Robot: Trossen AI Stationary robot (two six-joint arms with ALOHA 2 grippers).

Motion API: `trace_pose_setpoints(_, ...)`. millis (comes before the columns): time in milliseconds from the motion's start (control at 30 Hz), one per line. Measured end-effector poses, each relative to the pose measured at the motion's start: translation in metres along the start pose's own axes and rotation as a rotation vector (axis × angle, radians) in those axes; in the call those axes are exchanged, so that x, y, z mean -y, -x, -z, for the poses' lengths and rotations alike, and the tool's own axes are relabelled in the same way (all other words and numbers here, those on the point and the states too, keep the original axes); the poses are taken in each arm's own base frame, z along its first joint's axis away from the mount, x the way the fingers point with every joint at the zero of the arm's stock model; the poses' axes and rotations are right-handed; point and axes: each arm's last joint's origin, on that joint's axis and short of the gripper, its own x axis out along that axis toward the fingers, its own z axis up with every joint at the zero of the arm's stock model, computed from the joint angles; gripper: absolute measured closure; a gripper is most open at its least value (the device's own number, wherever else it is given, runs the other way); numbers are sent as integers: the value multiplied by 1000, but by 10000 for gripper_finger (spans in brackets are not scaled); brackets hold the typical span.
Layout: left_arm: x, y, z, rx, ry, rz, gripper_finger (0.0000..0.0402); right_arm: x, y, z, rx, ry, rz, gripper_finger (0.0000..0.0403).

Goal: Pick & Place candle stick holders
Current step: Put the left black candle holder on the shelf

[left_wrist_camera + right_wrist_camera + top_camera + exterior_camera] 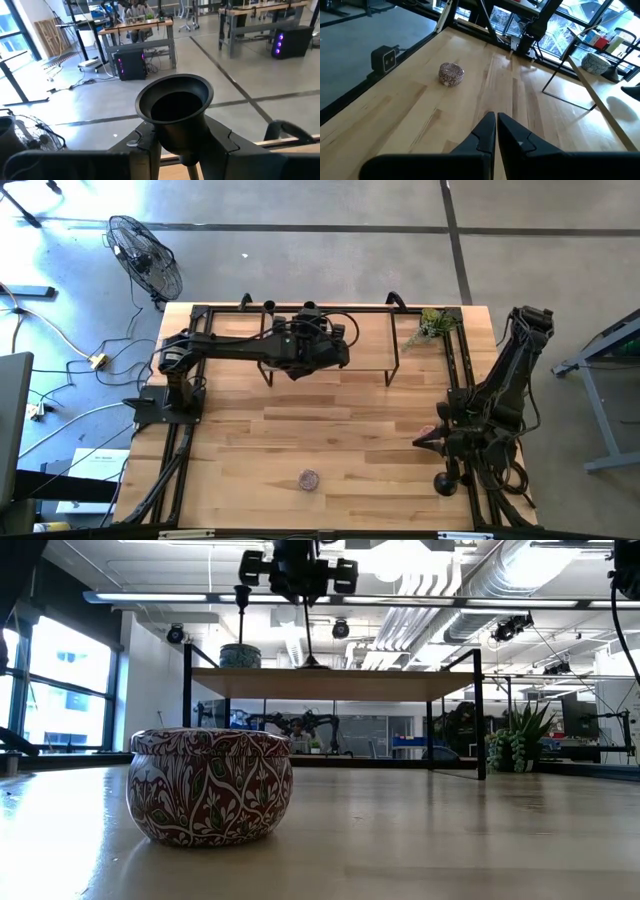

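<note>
Holding: a candle stick holder [175, 107] is clamped by its stem in the left tool [182, 147], its cup pointing up between the fingers.
Left tool position: it is held above the raised shelf [330, 682] at the far middle of the counter [330, 440].
Placed so far: one holder [240, 615] is seen upright on the shelf's left part in the low view, beside a round patterned tin [240, 656]; another stem appears under the tool, touching or just above the shelf, which cannot be told.
Right tool [496, 131]: closed on nothing, parked low at the right edge.
Another holder [447, 478]: it is seen on the near right of the counter, still to be placed.
Unrelated: a patterned tin [309, 479] at near middle; a plant [432, 326] at far right.
Progress: judged partway through.
</note>
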Motion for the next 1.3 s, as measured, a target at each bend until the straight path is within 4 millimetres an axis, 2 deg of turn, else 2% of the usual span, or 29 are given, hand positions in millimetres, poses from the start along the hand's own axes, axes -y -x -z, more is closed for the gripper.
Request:
trace_pose_setpoints(200, -1, -9, 1, -23, -9, -7, 310, 0, 0, 0, 0, -7, 0, 391)
trace_pose_setpoints(933, -1, -9, 3, -58, -48, 21, 307, 0, 0, 1, -5, -4, -2, 391)
trace_pose_setpoints(1033, 0, -9, 3, -64, -68, 30, 291, 0, 0, 1, -5, -4, -2, 391)
trace_pose_setpoints(1300, 1, -9, 2, -60, -43, 32, 215, 0, 0, 1, -5, -4, -3, 391)
